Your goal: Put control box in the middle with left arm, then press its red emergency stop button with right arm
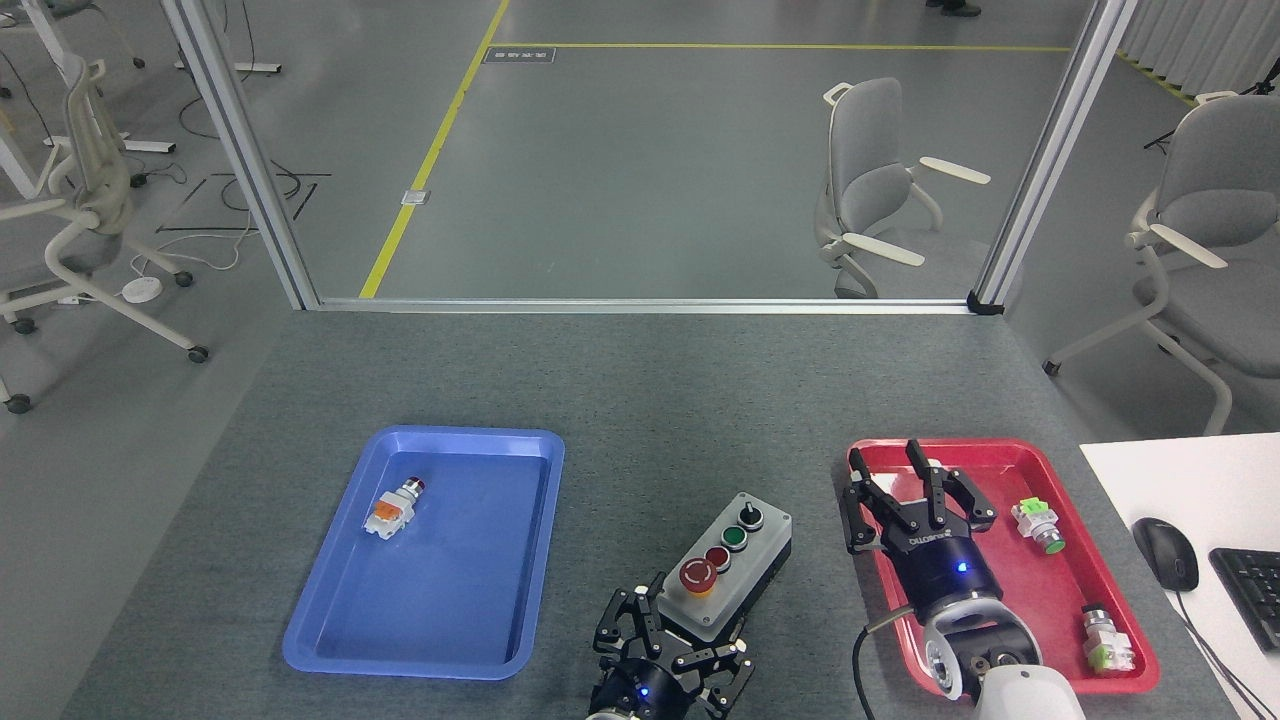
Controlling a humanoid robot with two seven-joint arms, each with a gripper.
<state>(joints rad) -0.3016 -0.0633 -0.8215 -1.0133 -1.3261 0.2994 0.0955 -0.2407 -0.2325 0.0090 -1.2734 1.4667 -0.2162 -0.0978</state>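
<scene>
The control box (728,568) lies on the dark grey table between the two trays. It has a light grey lid, a black base and a slanted row of four controls. The red emergency stop button (697,576), with a yellow collar, is the control nearest me. At the bottom edge my left gripper (672,638) is open. Its fingers (622,620) straddle the box's near end and seem just clear of it. My right gripper (888,464) hovers open and empty over the left part of the red tray (1010,455), to the right of the box.
A blue tray (330,640) at the left holds a small orange-and-white switch (395,508). The red tray holds two small green-and-white switches (1037,525) (1105,640). A white desk with a mouse (1165,552) and a keyboard (1250,590) adjoins at the right.
</scene>
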